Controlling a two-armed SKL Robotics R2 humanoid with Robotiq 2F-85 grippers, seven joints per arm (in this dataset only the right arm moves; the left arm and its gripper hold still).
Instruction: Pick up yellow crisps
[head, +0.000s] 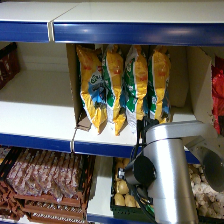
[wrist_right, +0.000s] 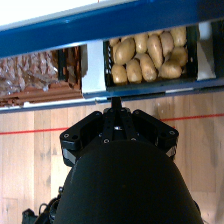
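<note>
Several yellow crisps bags stand side by side on the middle shelf, yellow-orange with a green-blue and white patch; the nearest to my arm are the two on the right (head: 136, 82) (head: 159, 82). My right arm's silver forearm (head: 167, 170) rises from below the shelf. Its black gripper (head: 144, 125) sits just in front of the shelf edge, below the right-hand bags and apart from them. In the right wrist view the gripper's black body (wrist_right: 117, 132) fills the lower half, and no crisps show there.
A blue shelf edge (head: 100, 146) runs under the crisps, and another blue rail (head: 130, 32) runs above them. Below are a black crate of pale potatoes (wrist_right: 145, 55) and dark red packets (head: 45, 182). A cardboard divider (head: 75, 85) stands left of the bags.
</note>
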